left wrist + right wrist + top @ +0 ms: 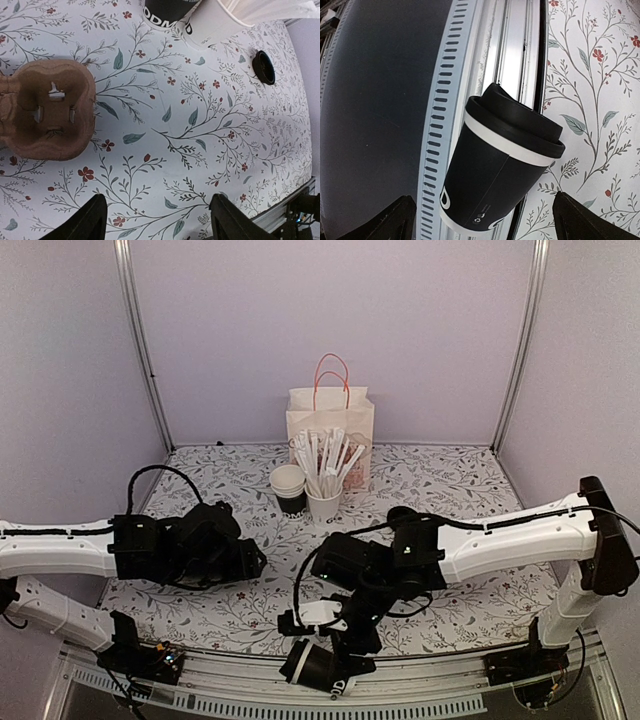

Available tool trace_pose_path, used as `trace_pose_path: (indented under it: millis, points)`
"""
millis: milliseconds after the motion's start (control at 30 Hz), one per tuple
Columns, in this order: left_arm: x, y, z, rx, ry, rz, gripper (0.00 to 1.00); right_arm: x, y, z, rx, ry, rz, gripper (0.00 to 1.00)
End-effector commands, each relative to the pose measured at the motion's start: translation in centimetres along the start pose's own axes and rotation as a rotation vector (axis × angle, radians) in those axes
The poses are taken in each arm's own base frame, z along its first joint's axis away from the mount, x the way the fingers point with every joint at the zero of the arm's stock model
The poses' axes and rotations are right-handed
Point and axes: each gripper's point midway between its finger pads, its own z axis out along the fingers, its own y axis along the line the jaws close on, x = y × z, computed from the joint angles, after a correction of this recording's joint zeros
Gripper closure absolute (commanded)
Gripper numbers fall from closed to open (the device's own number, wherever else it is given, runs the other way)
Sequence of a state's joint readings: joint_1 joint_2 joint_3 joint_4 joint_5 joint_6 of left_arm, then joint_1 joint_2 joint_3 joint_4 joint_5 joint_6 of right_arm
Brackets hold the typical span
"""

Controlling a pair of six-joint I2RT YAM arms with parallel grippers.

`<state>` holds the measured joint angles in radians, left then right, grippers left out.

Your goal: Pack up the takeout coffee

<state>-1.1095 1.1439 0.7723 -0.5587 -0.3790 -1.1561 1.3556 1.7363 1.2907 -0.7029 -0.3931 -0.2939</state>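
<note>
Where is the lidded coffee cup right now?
Top view: the lidded coffee cup lies on its side on the metal rail at the table's near edge, centre, below the right gripper.

Plain lilac walls (330, 310) on three sides, the light soft and even, no hard shadows anywhere. Two slim metal posts (140, 340) run up the back corners. The table (450, 475) wears a white cloth (210, 165) printed with grey-green sprigs and small red flowers. Along its near edge, a silver slotted rail (440, 100); beyond that, only dark blur.
</note>
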Motion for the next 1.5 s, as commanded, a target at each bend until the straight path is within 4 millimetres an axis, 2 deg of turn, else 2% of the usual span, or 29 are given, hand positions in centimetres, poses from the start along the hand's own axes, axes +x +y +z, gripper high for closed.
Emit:
trace_pose_path:
  millis: [0,100,167,333,533,700,833,900,1000,1133,1267,1467]
  points:
    - [-1.1,-0.1,-0.4,0.009,-0.038,-0.031,0.27,-0.7,0.1,1.6,0.043,0.027,0.002,0.01]
    - [-1.3,-0.2,-0.5,0.02,-0.049,-0.039,0.27,0.1,0.6,3.5,0.101,0.09,-0.042,0.01]
    - [-1.2,-0.3,-0.5,0.037,-0.049,-0.044,0.27,0.6,0.1,4.3,0.165,0.127,-0.064,0.01]
    - [-1.0,-0.3,-0.5,0.05,-0.046,-0.041,0.27,1.7,-2.6,5.3,0.29,0.213,-0.065,0.01]
    - [-0.8,0.2,-0.6,0.068,-0.052,-0.054,0.27,2.1,-2.9,5.7,0.211,0.206,-0.041,0.03]
    - [-0.8,-0.3,-0.7,0.107,-0.055,-0.041,0.27,3.1,-4.4,5.4,0.193,0.195,-0.011,0.07]
    - [-0.9,-1.7,-0.7,0.168,-0.06,0.028,0.27,2.0,-6.1,3.1,0.148,0.082,0.029,0.15]
    - [-1.0,-2.4,-0.9,0.205,-0.072,0.087,0.27,1.2,-6.2,1.4,0.076,-0.002,0.044,0.18]
    - [-1.4,-3.4,-1.4,0.251,-0.098,0.168,0.27,0.7,-5.4,-0.8,-0.006,-0.104,-0.003,0.23]
    - [-1.6,-6.1,-3.5,0.415,-0.155,0.311,0.27,0.4,-4.3,-2.9,-0.047,-0.21,-0.08,0.25]
    - [0.0,-9.1,-6.3,0.567,-0.187,0.551,0.28,0.2,-2.1,-4.9,-0.14,-0.285,-0.118,0.27]
    - [2.2,-12.5,-10.0,0.682,-0.152,0.863,0.29,0.0,1.2,-9.4,-0.258,-0.403,-0.208,0.28]
